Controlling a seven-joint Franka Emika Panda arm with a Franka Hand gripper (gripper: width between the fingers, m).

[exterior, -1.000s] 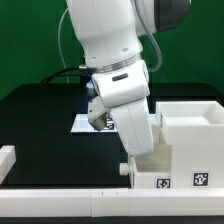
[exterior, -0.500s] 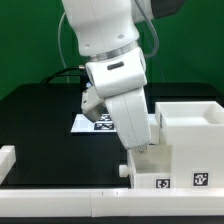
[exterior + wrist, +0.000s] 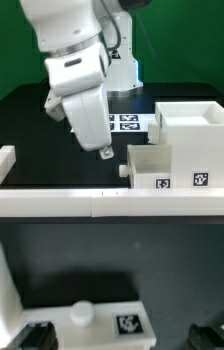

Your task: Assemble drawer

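The white drawer box shell [image 3: 186, 128] stands at the exterior view's right, with tags on its lower front. A shallow white tray [image 3: 150, 163] sticks out of its left side, its knob [image 3: 124, 171] pointing left. My gripper [image 3: 103, 151] hangs just left of the tray and a little above the table. In the wrist view the tray's front face [image 3: 60, 324] shows with its round knob [image 3: 82, 312] and a tag [image 3: 129, 323]. My gripper [image 3: 123, 339] has its dark fingers [image 3: 38, 336] far apart, open and holding nothing.
The marker board [image 3: 127, 122] lies on the black table behind the tray. A long white rail [image 3: 60, 196] runs along the front edge, with a white block [image 3: 7, 158] at the exterior view's left. A white edge [image 3: 7, 280] shows in the wrist view.
The arm has swung from over the tray toward the exterior view's left, uncovering the tray and the marker board. The tray stays in the shell.
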